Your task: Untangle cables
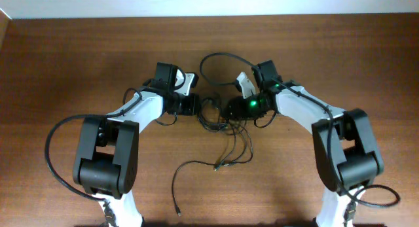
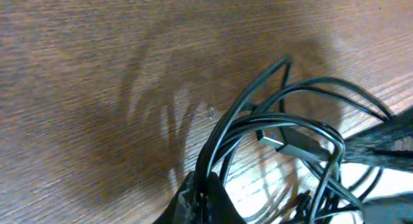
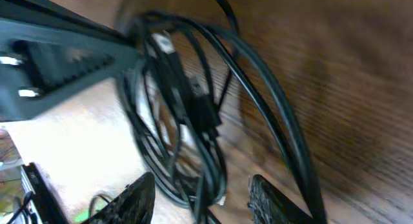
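Left wrist view: left gripper (image 2: 203, 193) pinched together on the cables (image 2: 290, 143). Right wrist view: right gripper (image 3: 203, 199) half apart, cables passing between its fingers (image 3: 137, 201).

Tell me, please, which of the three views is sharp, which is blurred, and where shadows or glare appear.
Overhead: sharp and evenly lit, with the cables easy to trace and a green light glowing near them. Left wrist: fairly sharp, with soft loop shadows on the table and white glare at the lower right. Right wrist: motion blur smears the strands.
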`<action>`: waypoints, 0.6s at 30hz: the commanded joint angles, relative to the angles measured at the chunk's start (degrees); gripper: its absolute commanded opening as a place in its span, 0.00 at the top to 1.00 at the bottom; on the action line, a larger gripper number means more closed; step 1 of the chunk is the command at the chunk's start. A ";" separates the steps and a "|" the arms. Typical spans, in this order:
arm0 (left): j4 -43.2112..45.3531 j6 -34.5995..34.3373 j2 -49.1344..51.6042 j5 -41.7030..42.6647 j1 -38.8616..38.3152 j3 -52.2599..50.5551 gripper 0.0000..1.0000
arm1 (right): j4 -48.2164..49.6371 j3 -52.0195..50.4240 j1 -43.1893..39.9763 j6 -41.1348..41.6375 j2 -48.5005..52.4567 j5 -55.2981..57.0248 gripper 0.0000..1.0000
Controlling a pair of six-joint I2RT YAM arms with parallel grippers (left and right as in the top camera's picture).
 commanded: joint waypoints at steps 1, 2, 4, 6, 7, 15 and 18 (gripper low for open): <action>0.28 0.90 0.52 1.44 -0.02 -0.48 0.91 | -0.15 0.81 0.74 1.66 2.58 0.96 0.57; 0.28 0.90 0.52 1.44 -0.02 -0.48 0.92 | 0.07 0.81 0.74 1.97 2.93 0.94 0.59; 0.28 0.90 0.52 1.46 -0.02 -0.48 0.93 | 1.16 0.81 0.74 3.89 3.58 0.57 0.69; 0.31 0.90 0.52 1.46 -0.02 -0.48 0.95 | 2.56 0.81 0.74 4.24 3.72 -2.01 0.80; 0.28 0.90 0.52 1.46 -0.02 -0.48 0.96 | 3.37 0.81 0.74 4.24 3.72 -4.44 0.85; 0.33 0.90 0.52 1.38 -0.07 -0.48 0.64 | 3.65 0.83 -1.75 3.93 3.10 -24.90 0.96; 0.35 -0.63 0.52 -0.81 -0.07 -0.48 0.66 | 3.28 0.83 -4.92 0.42 0.96 -39.36 0.96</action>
